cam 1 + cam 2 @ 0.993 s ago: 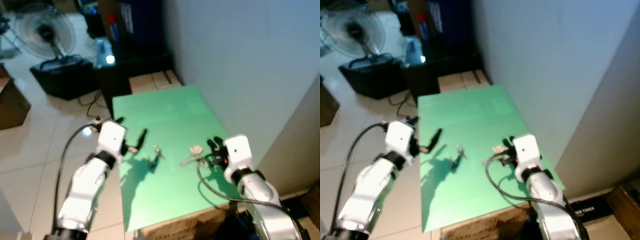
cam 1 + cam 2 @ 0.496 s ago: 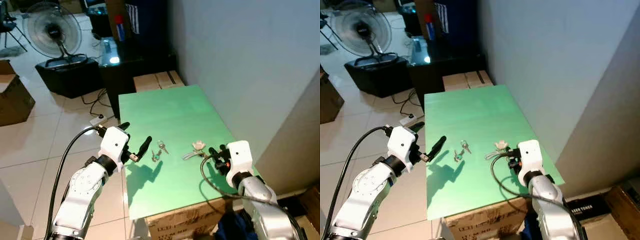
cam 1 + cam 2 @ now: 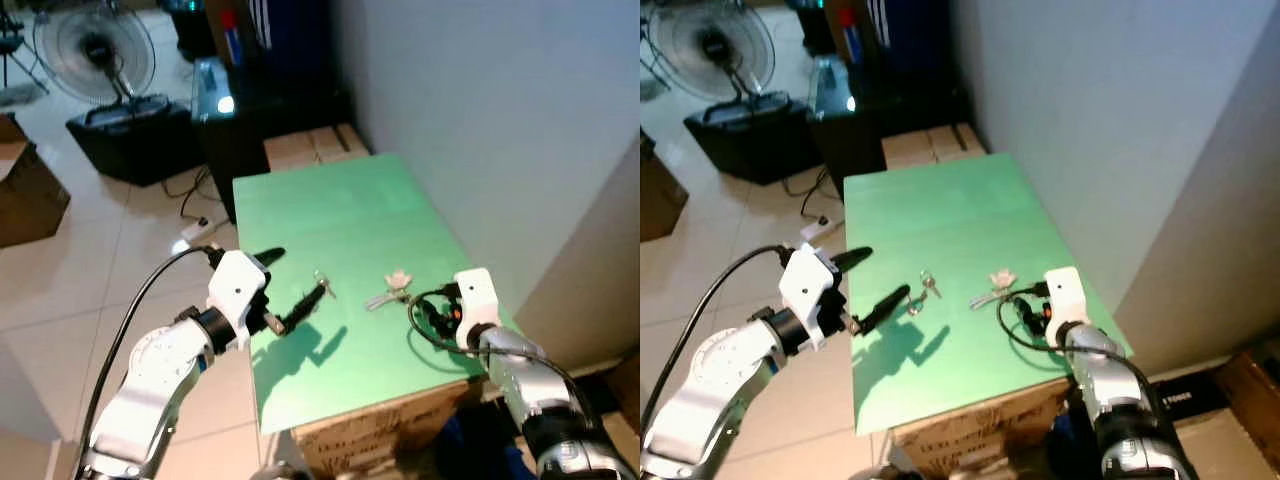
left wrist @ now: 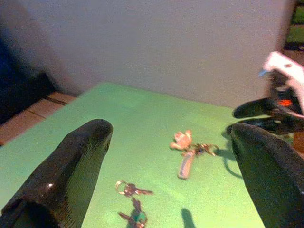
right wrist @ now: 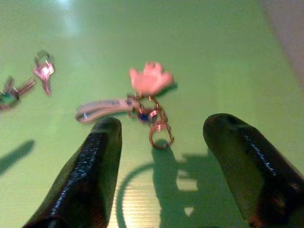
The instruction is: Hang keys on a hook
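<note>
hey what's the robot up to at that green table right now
It is going after keys lying on the green table. The left claw is open and high over the small keys near the table's left side. The right claw is open too, just short of the keychain with a pink charm. Nothing is gripped yet; both sets lie flat on the table. I can't make out a hook.
</note>
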Robot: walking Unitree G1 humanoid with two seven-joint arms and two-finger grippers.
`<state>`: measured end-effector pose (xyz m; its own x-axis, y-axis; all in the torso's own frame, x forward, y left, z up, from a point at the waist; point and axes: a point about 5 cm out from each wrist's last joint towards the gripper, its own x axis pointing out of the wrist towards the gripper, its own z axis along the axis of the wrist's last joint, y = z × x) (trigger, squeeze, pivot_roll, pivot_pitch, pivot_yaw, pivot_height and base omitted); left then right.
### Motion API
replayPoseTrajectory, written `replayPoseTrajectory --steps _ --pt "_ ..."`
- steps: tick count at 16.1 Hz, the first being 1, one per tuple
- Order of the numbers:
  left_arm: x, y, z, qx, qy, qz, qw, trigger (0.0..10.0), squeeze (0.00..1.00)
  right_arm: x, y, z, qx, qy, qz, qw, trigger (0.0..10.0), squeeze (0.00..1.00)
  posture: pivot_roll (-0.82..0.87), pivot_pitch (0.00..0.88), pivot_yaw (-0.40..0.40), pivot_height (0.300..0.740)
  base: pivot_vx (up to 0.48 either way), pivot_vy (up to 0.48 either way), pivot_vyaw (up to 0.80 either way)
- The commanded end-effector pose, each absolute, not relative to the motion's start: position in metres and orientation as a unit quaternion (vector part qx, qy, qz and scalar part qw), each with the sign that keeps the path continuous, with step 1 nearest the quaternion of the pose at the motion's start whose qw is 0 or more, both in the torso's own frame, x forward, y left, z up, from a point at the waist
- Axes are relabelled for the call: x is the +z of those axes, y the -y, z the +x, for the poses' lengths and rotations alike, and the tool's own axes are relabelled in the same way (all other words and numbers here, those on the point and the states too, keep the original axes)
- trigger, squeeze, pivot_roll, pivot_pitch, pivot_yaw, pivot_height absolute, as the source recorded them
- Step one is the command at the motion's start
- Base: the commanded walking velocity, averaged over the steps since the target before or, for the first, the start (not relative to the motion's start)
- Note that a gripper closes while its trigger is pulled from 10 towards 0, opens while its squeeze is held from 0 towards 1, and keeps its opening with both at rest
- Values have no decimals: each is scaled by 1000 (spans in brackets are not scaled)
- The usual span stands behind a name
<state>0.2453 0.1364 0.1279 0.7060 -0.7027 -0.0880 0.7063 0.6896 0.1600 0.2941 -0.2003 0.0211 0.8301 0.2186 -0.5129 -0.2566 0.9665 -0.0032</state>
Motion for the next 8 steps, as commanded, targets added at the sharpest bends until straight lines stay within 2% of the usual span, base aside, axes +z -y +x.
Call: replayPoseTrajectory --steps 1,2,8 --pt "131 -137 243 -393 -13 94 915 10000 0 20 198 296 134 -265 -42 954 10000 1000 75 142 136 740 0 0 0" --pt "138 -143 239 -397 -19 107 911 10000 0 19 204 304 125 -285 -55 949 10000 1000 112 170 143 740 0 0 0" --pt "135 -150 225 -408 -66 122 903 10000 0 17 206 308 147 -305 -79 938 10000 1000 175 215 174 740 0 0 0"
